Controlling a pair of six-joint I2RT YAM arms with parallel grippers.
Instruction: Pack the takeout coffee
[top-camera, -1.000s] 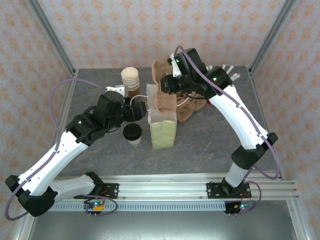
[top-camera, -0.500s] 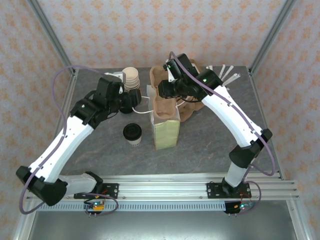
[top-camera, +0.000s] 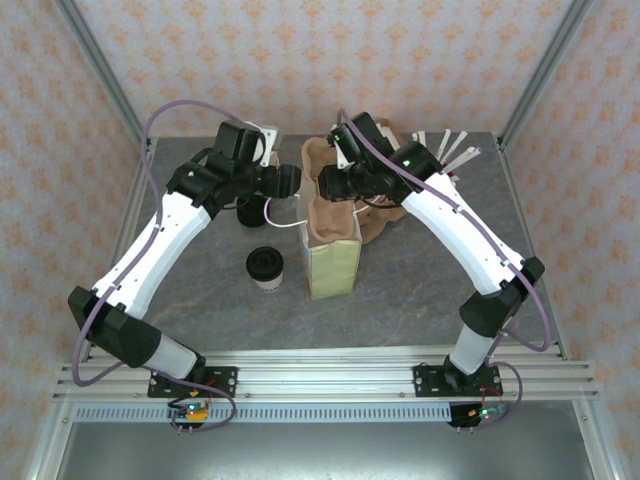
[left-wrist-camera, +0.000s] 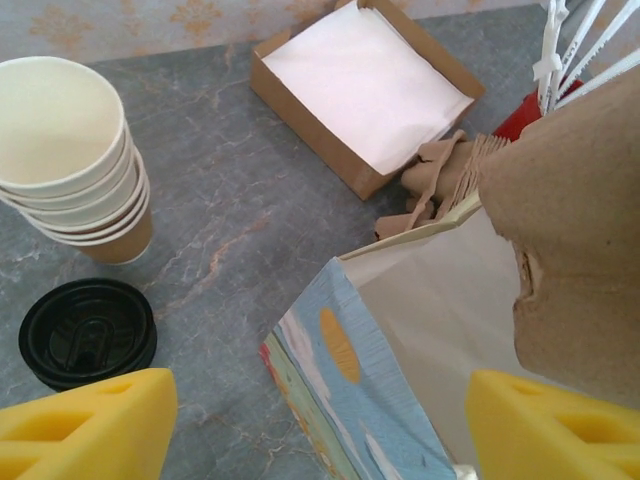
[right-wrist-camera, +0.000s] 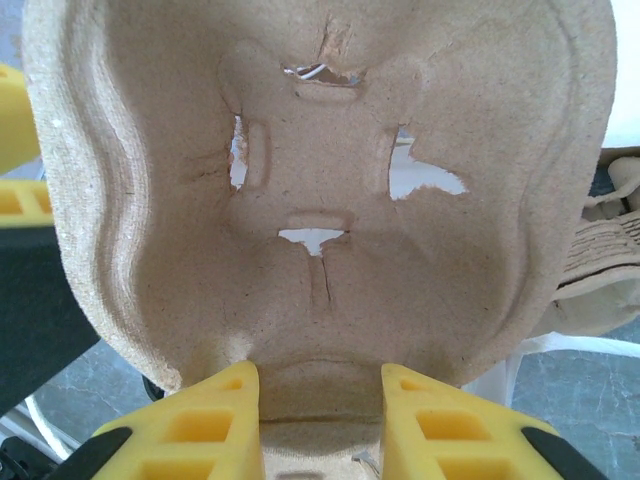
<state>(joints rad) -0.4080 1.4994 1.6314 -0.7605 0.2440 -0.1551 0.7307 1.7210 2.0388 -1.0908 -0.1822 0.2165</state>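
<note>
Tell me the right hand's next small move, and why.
Probably lower the right hand: its cup carrier sits at the mouth of the paper bag, not yet down inside, while the left hand hovers open by its rim and the takeout coffee stands outside.

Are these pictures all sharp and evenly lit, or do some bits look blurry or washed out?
Top view: even, soft light, sharp, only faint shadows on the table. Left wrist view: cup stack crisp, yellow fingers soft at the lens. Right wrist view: tray clear, background past it washed out white.
</note>
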